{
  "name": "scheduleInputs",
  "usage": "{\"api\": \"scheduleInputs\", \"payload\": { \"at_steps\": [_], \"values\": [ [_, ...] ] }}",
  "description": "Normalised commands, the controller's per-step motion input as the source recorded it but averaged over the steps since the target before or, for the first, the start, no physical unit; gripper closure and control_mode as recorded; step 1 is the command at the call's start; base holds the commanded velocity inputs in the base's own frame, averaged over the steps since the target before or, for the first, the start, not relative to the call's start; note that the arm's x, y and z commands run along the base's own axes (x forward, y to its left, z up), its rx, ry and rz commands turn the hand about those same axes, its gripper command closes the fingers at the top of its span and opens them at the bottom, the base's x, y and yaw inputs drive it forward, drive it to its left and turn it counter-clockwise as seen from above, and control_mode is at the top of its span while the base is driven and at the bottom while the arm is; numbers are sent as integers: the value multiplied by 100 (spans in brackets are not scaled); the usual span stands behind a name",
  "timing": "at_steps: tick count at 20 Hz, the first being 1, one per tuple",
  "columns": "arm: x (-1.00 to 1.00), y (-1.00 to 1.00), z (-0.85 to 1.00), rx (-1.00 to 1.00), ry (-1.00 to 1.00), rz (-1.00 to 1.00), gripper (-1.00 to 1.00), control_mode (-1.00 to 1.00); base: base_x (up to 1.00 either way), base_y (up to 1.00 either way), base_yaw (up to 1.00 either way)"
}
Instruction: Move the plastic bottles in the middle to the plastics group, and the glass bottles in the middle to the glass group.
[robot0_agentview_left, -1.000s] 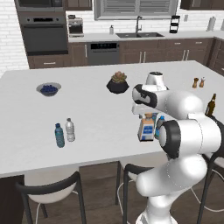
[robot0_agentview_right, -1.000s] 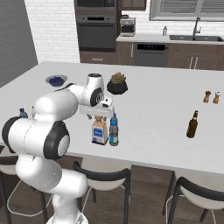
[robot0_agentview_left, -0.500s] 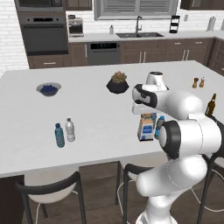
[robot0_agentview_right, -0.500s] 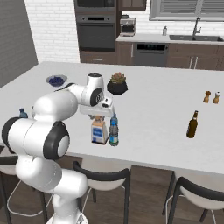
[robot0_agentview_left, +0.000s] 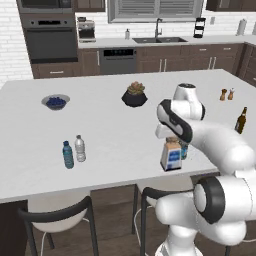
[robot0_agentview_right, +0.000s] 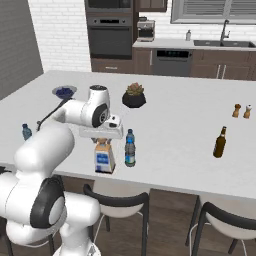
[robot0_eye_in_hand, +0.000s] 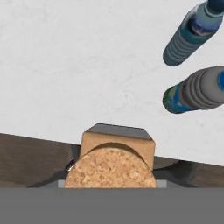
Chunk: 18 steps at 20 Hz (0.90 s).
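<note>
Glass bottle (robot0_agentview_right: 103, 156) with the cork stopper (robot0_eye_in_hand: 110, 165) is directly under the end effector (robot0_agentview_right: 102, 141), near the front edge of the surface (robot0_agentview_left: 110, 135). Fingers have just closed in from wide open, and end effector now looks clenched on the stopper/neck, so grasp seems made; bottle already lifted. Two blue-capped plastic bottles stand just beside it: darker one (robot0_agentview_right: 130, 148) close, paler one (robot0_eye_in_hand: 189, 36) a bit further out. Brown bottle (robot0_agentview_right: 220, 142), the glass group, is well off to the side. Plastics pair (robot0_agentview_left: 73, 151) is well apart on the opposite side. Judgement: next is carry to the brown bottle; top-heavy grip, tilt risk
</note>
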Motion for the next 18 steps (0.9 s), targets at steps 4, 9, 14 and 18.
{"api": "scheduleInputs", "payload": {
  "at_steps": [4, 9, 14, 18],
  "values": [
    [-100, -3, 14, 0, 0, 7, 100, -100, 0, 0, 0],
    [-100, -54, 16, 2, 0, 0, 100, -100, 0, 0, 0],
    [-67, -93, 14, 7, 0, -5, 100, -100, 0, 0, 0],
    [-34, -100, 23, 14, 0, -4, 100, -100, 0, 0, 0]
  ]
}}
